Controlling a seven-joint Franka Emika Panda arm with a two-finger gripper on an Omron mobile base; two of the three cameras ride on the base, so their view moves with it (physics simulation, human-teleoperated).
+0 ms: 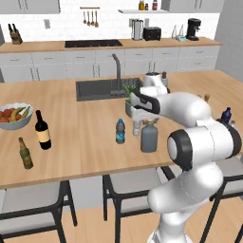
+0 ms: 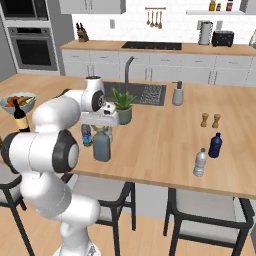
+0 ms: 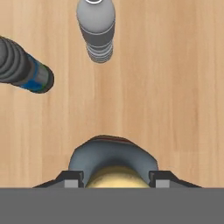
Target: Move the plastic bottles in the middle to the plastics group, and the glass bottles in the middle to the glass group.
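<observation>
On the kitchen island's wooden surface (image 1: 71, 142), our end effector (image 3: 113, 180) grips the squat grey-blue glass bottle (image 1: 149, 136); next, we judge, lift toward the dark wine bottle (image 1: 42, 130).

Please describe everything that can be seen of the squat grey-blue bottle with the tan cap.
The squat grey-blue glass-like bottle is broad, with rounded shoulders, a short neck and a tan cork-like cap. It stands upright on the wooden island counter, near the front edge, beside the slim clear water bottle with a blue label and the pale grey-clear bottle. The two-finger gripper is directly above it, and its dark fingertips sit on either side of the cap, closed on it.
</observation>
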